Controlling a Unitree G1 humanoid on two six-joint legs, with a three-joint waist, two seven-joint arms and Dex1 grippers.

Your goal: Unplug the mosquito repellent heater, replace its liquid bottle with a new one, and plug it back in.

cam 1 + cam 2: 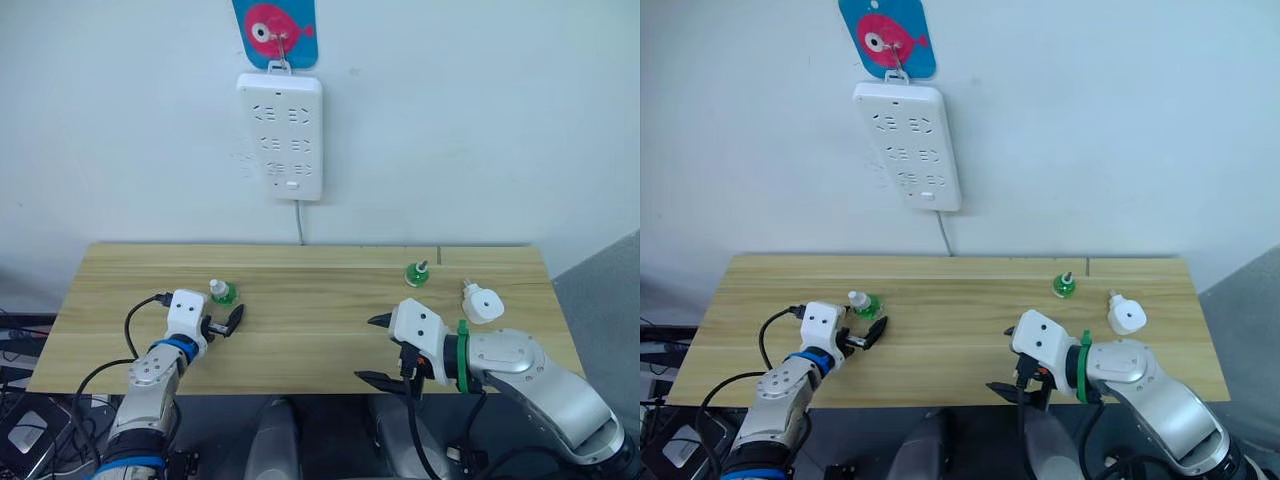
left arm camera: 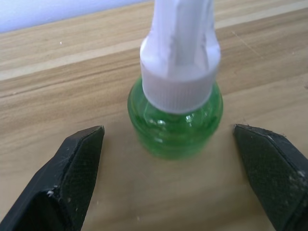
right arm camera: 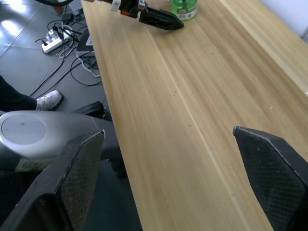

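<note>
The mosquito repellent heater (image 1: 482, 303), white and rounded, lies on the wooden table (image 1: 310, 345) at the right, unplugged. A green liquid bottle with a white cap (image 1: 222, 292) stands at the left. My left gripper (image 1: 229, 313) is open right at it; in the left wrist view the bottle (image 2: 175, 120) sits just ahead of the gap between the black fingers (image 2: 72, 178). A second green bottle (image 1: 417, 273) with a bare dark wick stands behind the heater's left side. My right gripper (image 1: 366, 348) is open and holds nothing, raised over the table's front edge, left of the heater.
A white power strip (image 1: 281, 135) hangs on the wall from a blue and pink fish hook (image 1: 273, 30), its cord dropping behind the table. Cables, a floor power strip (image 3: 53, 41) and a person's shoe (image 3: 48, 100) lie beyond the table's front edge.
</note>
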